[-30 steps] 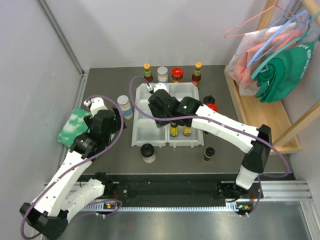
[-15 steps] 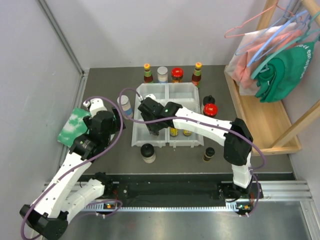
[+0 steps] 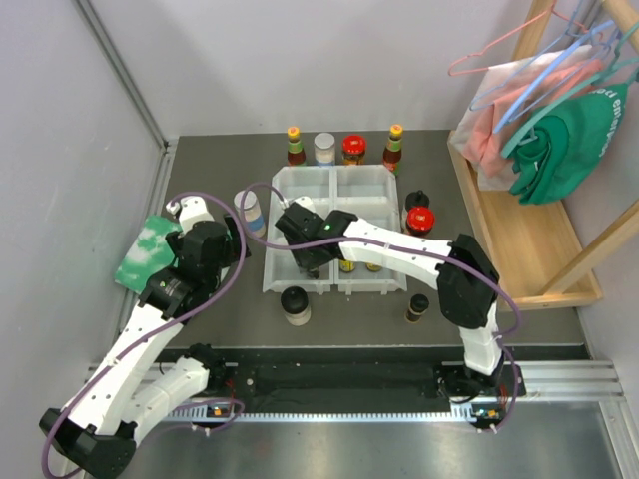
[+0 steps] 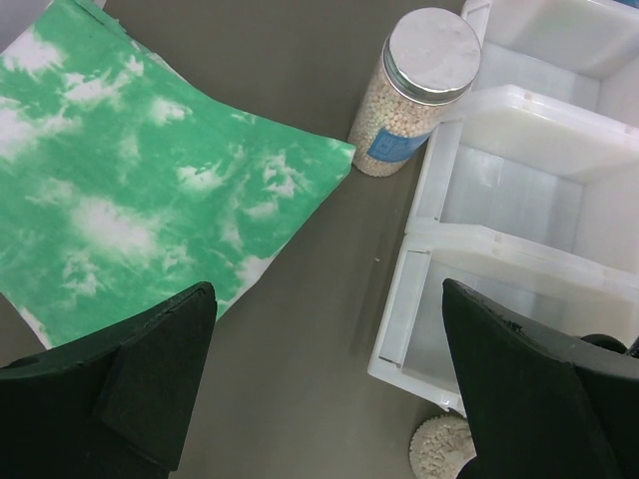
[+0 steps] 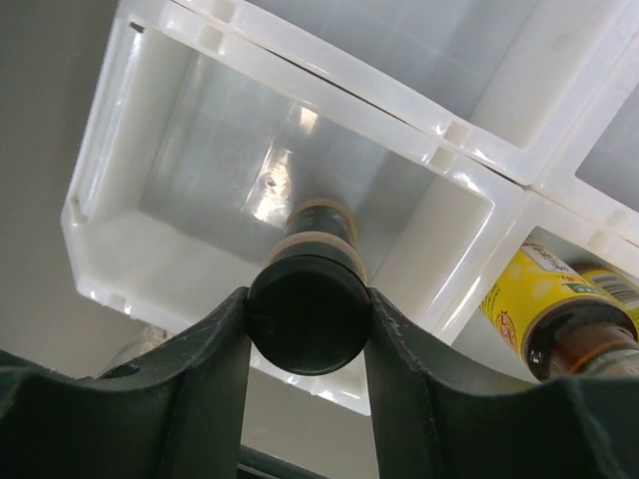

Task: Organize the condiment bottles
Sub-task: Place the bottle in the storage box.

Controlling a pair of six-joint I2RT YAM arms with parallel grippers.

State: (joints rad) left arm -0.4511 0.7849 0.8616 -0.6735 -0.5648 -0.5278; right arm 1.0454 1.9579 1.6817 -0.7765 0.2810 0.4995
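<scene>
My right gripper (image 5: 308, 329) is shut on the black cap of a small bottle (image 5: 310, 311). The bottle hangs upright inside the near-left compartment of the white tray (image 5: 300, 130); in the top view this gripper (image 3: 311, 253) is over that compartment. Two yellow-labelled bottles (image 3: 359, 262) stand in the near-right compartment, both showing in the right wrist view (image 5: 539, 299). My left gripper (image 4: 329, 399) is open and empty above bare table between the green-white cloth (image 4: 130, 190) and the tray (image 4: 519, 200). A pale-lidded jar of beads (image 4: 419, 90) stands by the tray's left side.
Three sauce bottles and jars (image 3: 293, 145) (image 3: 324, 148) (image 3: 352, 150) and another bottle (image 3: 394, 147) line the back. A black-capped bottle (image 3: 417, 199) and red-lidded jar (image 3: 420, 220) stand right of the tray. A black-lidded jar (image 3: 295, 304) and a spice jar (image 3: 417, 307) stand in front.
My right gripper has moved mostly straight down into the near-left compartment, carrying the black-capped bottle. The left arm has not moved.
</scene>
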